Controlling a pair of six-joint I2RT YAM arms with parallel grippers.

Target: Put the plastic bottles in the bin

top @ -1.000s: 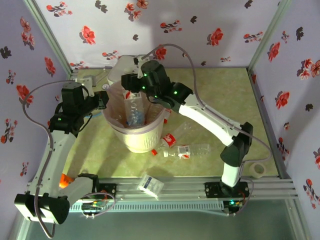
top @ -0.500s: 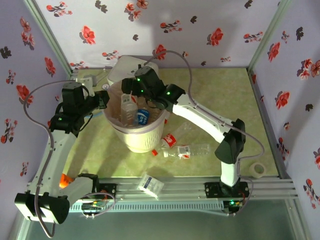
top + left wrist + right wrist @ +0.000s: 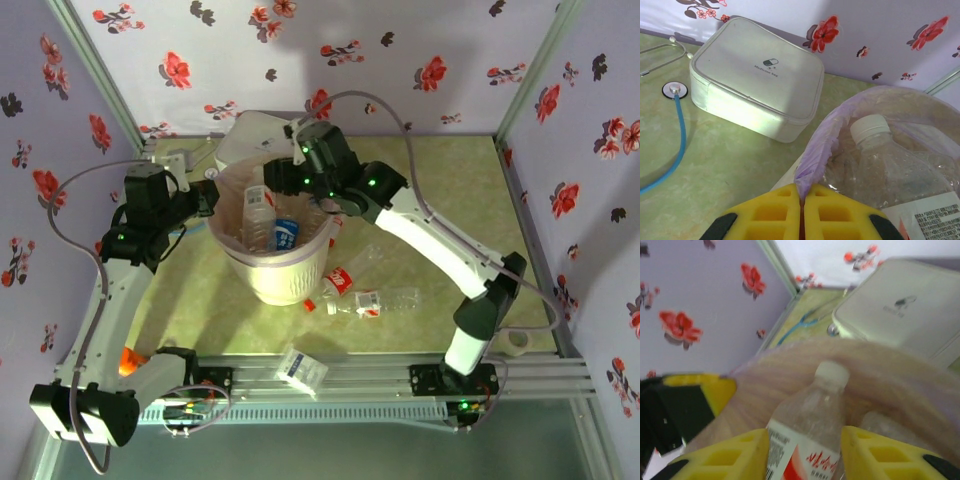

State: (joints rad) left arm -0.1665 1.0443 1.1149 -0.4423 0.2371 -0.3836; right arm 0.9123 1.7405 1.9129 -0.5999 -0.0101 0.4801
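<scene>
Left hand is closed, its yellow fingers pinching the edge of the pinkish liner bag at the left rim of the bin. Right hand hangs over the far side of the bin's mouth with its fingers spread apart and nothing gripped. A white-capped bottle shows in the gap between them, lower down inside the bag. From above, that bottle stands in the bin leaning toward the left rim, with a blue-labelled bottle just beside it. On the green tabletop, near the bin's front right, lie a red-labelled bottle and a long clear bottle. A white case sits behind the bin. A small carton rests at the near edge.
</scene>
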